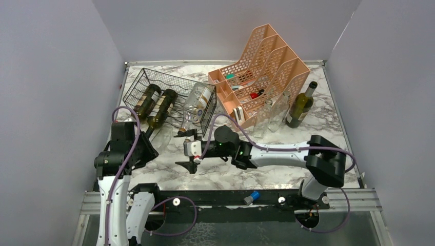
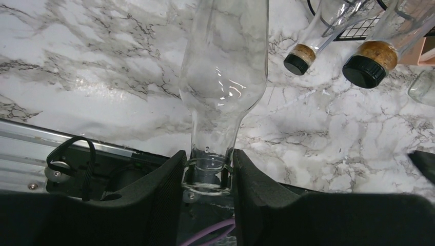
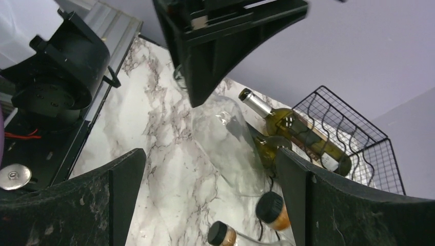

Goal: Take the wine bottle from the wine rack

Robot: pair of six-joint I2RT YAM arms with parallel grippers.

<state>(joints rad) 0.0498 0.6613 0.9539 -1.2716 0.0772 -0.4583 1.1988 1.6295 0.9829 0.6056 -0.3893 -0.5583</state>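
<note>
1. The left tool [image 2: 208, 169] is clamped on the neck of the clear glass wine bottle [image 2: 225, 66].
2. That bottle lies above the marble counter [image 2: 77, 61] towards its near-left corner, seemingly clear of the black wire-mesh wine rack [image 1: 138, 84].
3. The right tool [image 1: 185, 149] gapes wide and holds nothing.
4. What probably remains is passing the bottle to the right tool and letting go with the left.

— What are the arms made of, by the look of them?
— Above the black base rail [image 1: 225, 197], the left arm [image 1: 117, 187] and right arm [image 1: 279, 156] both have white shells between chunky black joints. A lilac cable [image 1: 132, 148] trails along each.
— And the ends?
— The left gripper [image 2: 209, 164] has thick black wedge fingers [image 2: 159, 197] with finely textured faces. The right gripper [image 3: 210, 154] has the same, behind a white block [image 1: 194, 148] bearing a red mark.
— Anything on the rail?
— A blue knob [image 1: 251, 197].
</note>
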